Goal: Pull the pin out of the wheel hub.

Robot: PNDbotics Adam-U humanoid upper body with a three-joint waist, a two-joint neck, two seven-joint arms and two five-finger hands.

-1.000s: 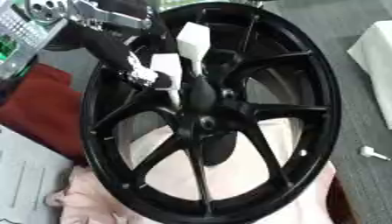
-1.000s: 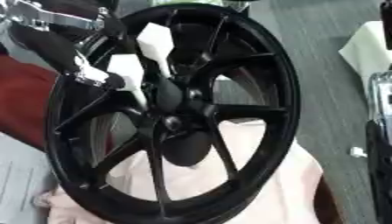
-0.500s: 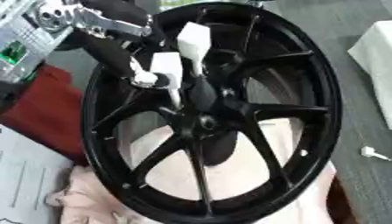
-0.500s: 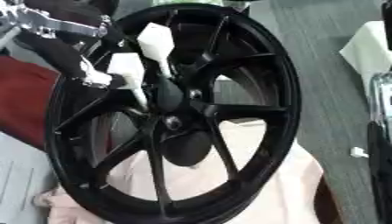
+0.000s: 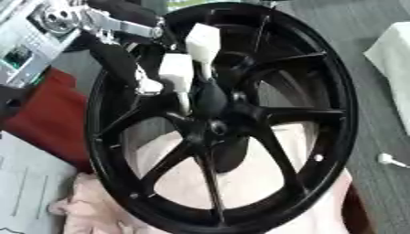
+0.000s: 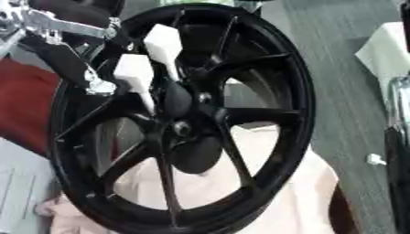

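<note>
Fingers (image 5: 176, 73) of the left hand (image 5: 148, 68) reach into the wheel hub (image 5: 212, 128), closing on the lower white block-topped piece.

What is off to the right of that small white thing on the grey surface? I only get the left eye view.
Observer: The right eye view shows a tall black and silver part along the right edge. It may be the robot's right arm, but I cannot tell.
Operator: Does it reach the wheel?
Observer: No. A strip of grey surface lies between it and the rim of the wheel.
</note>
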